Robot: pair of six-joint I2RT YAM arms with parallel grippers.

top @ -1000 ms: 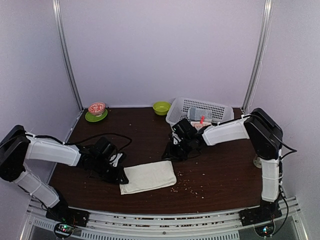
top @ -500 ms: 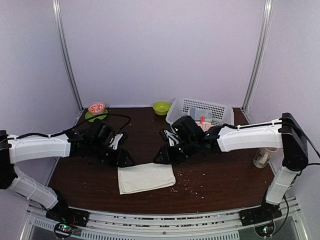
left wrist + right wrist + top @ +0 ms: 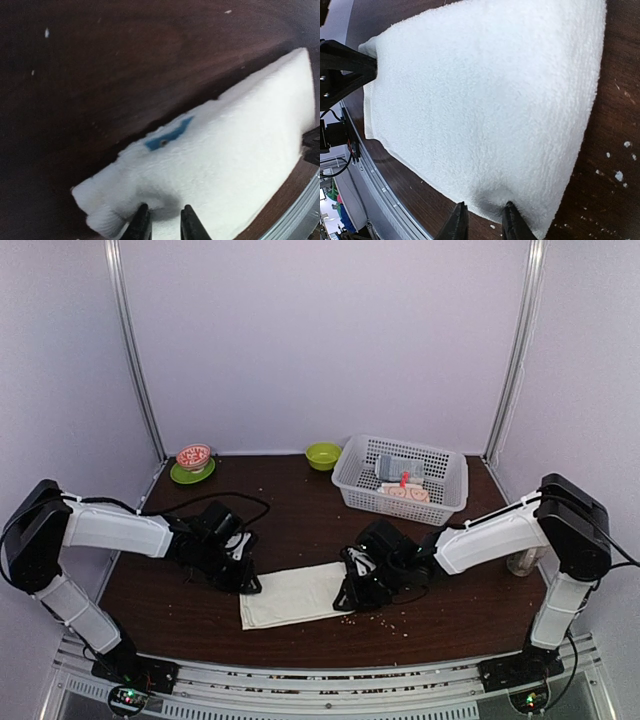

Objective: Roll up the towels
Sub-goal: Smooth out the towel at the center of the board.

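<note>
Barely started: gripping opposite edges of unrolled cream-white towel point(image 3: 297, 594) on counter point(image 3: 300, 520) with left end effector point(image 3: 161, 220) and right end effector point(image 3: 482, 215); patterned towel point(image 3: 405, 492) beyond right, in basket point(image 3: 440, 506).

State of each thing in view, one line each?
cream-white towel: lying flat, unrolled
left end effector: shut on its left edge
right end effector: shut on its right edge
basket: upright, holding two towels
grey-blue towel: rolled, in basket
patterned towel: in basket, roll state unclear
green bowl: upright
</note>
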